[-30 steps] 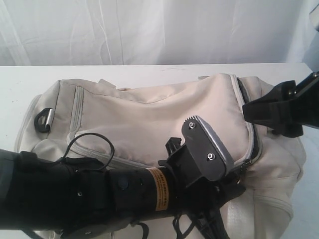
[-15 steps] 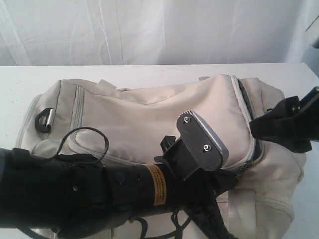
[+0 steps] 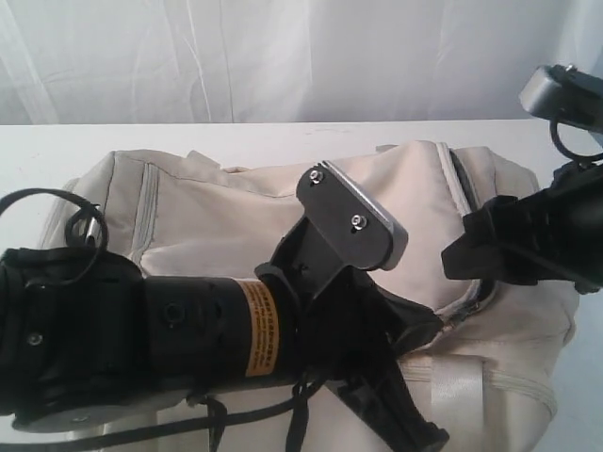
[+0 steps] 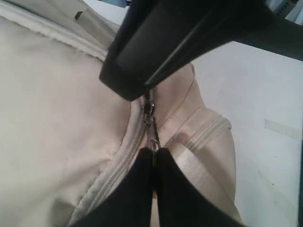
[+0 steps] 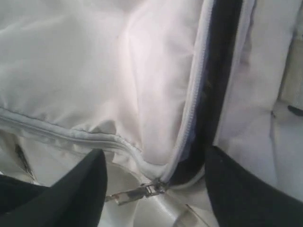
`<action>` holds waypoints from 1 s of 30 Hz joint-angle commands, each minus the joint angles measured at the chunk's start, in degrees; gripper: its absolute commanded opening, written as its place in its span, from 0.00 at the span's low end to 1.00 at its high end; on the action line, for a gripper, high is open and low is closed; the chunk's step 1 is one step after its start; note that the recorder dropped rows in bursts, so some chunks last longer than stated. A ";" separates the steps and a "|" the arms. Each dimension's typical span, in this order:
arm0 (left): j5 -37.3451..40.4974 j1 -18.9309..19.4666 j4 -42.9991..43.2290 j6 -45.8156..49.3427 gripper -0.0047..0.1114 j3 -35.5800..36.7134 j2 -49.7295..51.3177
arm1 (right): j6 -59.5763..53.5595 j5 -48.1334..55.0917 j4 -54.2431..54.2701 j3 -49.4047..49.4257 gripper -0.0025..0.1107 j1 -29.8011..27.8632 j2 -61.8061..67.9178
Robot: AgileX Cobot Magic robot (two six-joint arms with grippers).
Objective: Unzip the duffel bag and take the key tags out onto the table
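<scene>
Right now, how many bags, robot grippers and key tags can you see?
Duffel bag: 1
Grippers: 2, the left gripper pinching the zipper pull, the right gripper open over the zipper
Key tags: 0 in view
Total: 3

Duffel bag [image 3: 236,217]: cream fabric, lying on the white counter [image 3: 57,155], long axis across the exterior view; main zipper [image 5: 191,109] parted along the right end, exposing a dark gap; metal zipper pull [image 4: 152,130] at the corner; satin webbing handle [image 3: 457,381] on the near face.
</scene>
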 commanded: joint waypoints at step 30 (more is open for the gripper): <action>40.82 -2.92 1.99 -1.36 0.04 -0.05 -10.75 | -1.44 -16.86 1.26 -0.12 0.02 -0.15 6.52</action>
